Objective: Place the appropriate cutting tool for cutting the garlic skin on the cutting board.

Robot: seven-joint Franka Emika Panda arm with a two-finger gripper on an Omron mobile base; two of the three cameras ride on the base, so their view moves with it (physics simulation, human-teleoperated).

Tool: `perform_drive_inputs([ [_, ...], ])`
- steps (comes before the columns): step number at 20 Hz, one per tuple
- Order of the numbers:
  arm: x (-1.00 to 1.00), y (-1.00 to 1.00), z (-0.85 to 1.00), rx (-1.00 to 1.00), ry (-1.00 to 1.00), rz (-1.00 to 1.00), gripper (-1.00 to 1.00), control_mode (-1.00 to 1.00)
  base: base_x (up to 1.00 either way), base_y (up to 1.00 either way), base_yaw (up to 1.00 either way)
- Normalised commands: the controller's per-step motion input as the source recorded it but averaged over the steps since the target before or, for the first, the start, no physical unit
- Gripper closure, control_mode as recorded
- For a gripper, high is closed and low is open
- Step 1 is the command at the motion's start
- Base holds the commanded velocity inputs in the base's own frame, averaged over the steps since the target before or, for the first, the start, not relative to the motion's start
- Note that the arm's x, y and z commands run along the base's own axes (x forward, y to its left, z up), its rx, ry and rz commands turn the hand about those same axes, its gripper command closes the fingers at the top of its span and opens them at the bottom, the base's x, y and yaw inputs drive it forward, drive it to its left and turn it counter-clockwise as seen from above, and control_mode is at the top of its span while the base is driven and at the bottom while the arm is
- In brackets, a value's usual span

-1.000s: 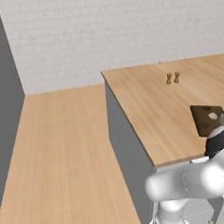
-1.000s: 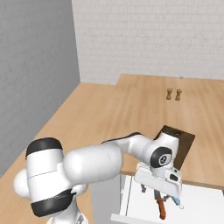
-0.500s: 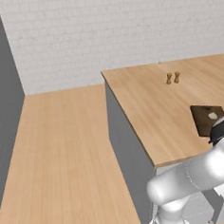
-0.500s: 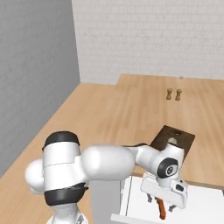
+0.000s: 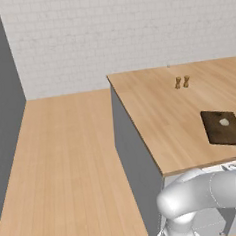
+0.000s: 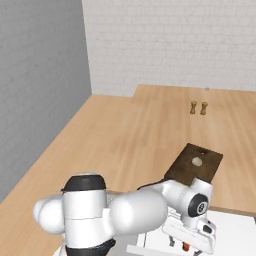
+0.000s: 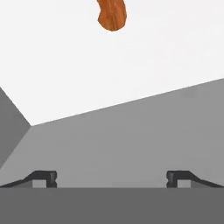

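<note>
Board (image 6: 194, 163) dark brown; garlic (image 6: 197, 161) whitish; tabletop (image 5: 164, 111) light wood; knife (image 7: 112, 15) handle orange-red; shakers (image 5: 182, 82) tan.

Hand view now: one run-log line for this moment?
phase: reach | gripper: jaws open, empty | knife handle: ahead on white surface, untouched | garlic: on cutting board | knife not yet on board

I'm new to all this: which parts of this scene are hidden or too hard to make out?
- Knife: in the hand view the top edge cuts it off; just the orange-red handle end shows, no blade.
- Knife in the right base view: the arm covers all but an orange speck.
- End effector: its fingertips stand wide apart, empty.
- Garlic on the cutting board: too small for detail.
- Wooden shakers: too small to tell apart.
</note>
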Motion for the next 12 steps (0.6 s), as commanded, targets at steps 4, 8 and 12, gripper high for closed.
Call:
perform_drive_inputs([
  [4,-0.61,0.05,0.0,0.0,0.28,0.0,-1.0,-1.0,0.0,0.0,0.0],
  [8,-0.66,0.02,0.0,0.0,0.3,0.0,-1.0,-1.0,0.0,0.0,0.0],
  [12,-0.55,0.0,0.0,0.01,0.19,0.02,-1.0,-1.0,0.0,0.0,0.0],
])
